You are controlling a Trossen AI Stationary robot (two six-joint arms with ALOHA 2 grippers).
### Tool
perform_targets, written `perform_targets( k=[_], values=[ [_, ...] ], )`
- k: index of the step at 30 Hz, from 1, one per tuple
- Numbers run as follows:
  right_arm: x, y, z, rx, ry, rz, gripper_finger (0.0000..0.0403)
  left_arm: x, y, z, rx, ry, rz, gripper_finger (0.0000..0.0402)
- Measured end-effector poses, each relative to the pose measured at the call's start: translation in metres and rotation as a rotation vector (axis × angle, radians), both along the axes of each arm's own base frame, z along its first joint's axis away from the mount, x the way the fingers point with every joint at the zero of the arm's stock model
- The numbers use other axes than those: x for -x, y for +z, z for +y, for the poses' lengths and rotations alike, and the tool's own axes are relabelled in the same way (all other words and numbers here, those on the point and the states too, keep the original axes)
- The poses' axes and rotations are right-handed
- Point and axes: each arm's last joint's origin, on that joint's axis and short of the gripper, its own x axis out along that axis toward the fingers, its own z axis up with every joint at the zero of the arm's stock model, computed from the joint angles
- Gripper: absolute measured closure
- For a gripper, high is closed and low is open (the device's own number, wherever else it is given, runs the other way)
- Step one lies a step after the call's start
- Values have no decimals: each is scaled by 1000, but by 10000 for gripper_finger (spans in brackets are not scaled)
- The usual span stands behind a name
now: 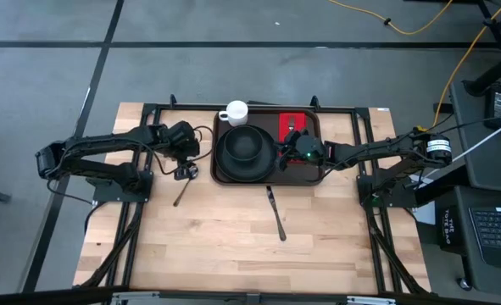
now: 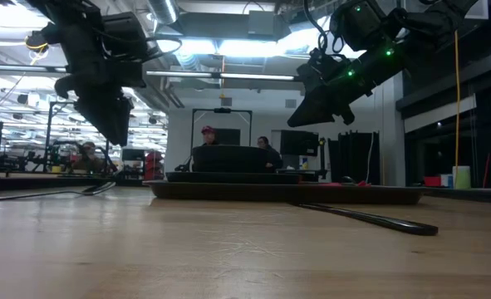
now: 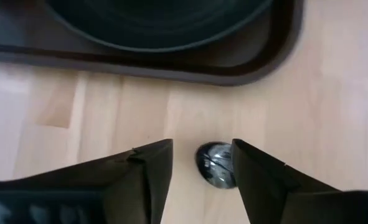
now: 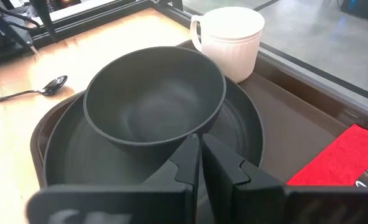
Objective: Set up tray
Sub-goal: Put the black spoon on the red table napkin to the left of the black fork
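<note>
Seen only from the high view: the full layout, with the dark brown tray (image 1: 314, 174) at the far middle of the wooden table (image 1: 233, 246), a knife (image 1: 275, 213) lying on bare wood just in front of it, and a spoon (image 1: 182, 188) off its left side. Right gripper (image 1: 294, 152) over the tray's right half, above the edge of a red napkin (image 1: 294, 124) that carries a fork (image 1: 292, 124). Left gripper (image 1: 185, 172) just left of the tray, above the spoon's bowl end.

Shown by the left wrist view alone: fingers (image 3: 147, 171) clearly apart, the shiny spoon bowl (image 3: 215, 165) lying on the wood between them, not gripped; the tray's rounded corner (image 3: 258, 65) just beyond.

Shown by the right wrist view alone: that gripper's fingers (image 4: 185, 168) pressed together, nothing between them, hovering over the rim of the black bowl (image 4: 154, 93).

From the low view: both grippers hanging above the table, not resting on it; tray edge (image 2: 228, 191) and knife (image 2: 370, 218) flat on the surface; people in the room behind.

In the tray: a round black plate (image 4: 243, 134) with the black bowl sitting on it, a white ribbed mug (image 4: 230, 38) at the far edge just beside the plate, and the red napkin on the right side. Bowl empty inside; mug interior not visible.
</note>
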Motion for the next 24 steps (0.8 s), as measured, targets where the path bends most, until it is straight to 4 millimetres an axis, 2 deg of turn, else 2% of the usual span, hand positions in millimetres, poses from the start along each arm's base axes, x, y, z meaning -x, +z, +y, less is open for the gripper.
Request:
perform_targets(
  k=[5, 14, 24],
  values=[
    [0, 0, 0, 0, 1, 0, 377, -4, -8, 1, 18, -20, 44, 246],
    [0, 0, 0, 0, 1, 0, 377, -12, -36, 5, 62, -112, 229, 252],
    [0, 0, 0, 2, 2, 2, 377, -15, -44, 7, 56, -136, 273, 253]
  ],
)
